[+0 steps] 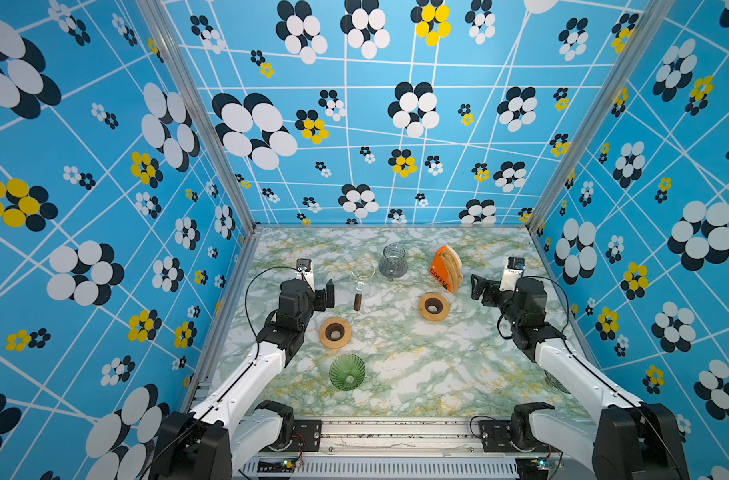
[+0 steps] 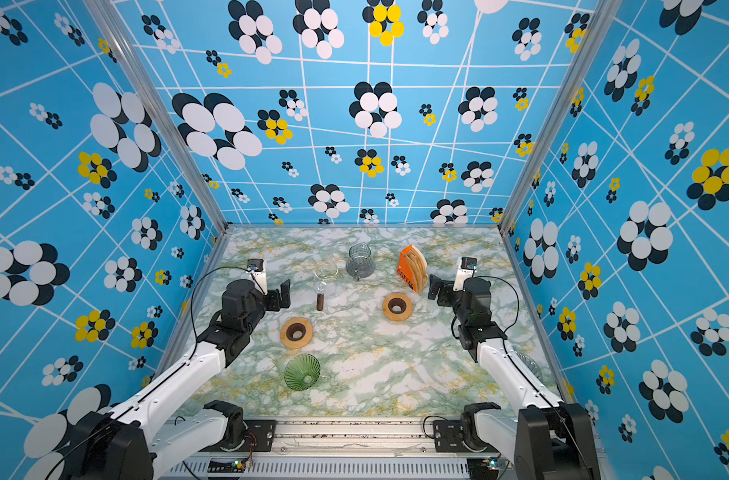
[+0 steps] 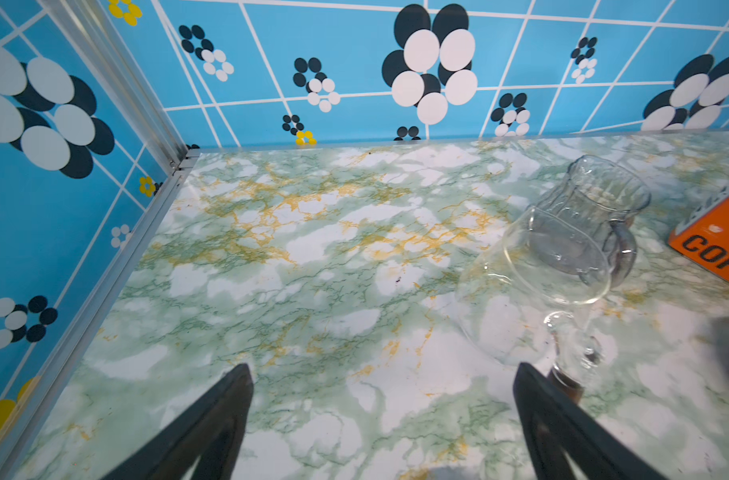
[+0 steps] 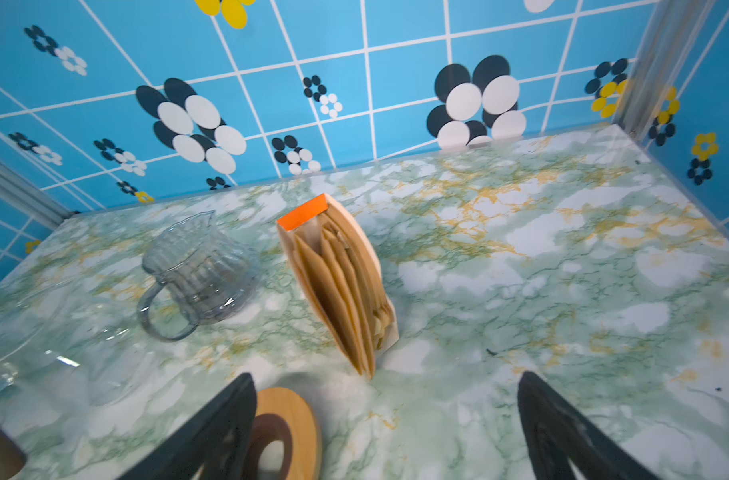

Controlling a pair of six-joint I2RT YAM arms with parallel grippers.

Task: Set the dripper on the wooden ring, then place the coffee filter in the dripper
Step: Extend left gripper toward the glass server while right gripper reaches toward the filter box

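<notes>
Facing the spread right jaws, coffee filters stand untouched.

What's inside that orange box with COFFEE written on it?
Tan paper coffee filters stand on edge inside the orange box, fanning out through its open side. They overlap, and the box's walls cover part of them, so their number can't be told.

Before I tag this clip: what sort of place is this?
Likely a robot test booth staged for coffee brewing: patterned blue walls enclosing a marble-look tabletop, coffee filter box, green dripper.
</notes>
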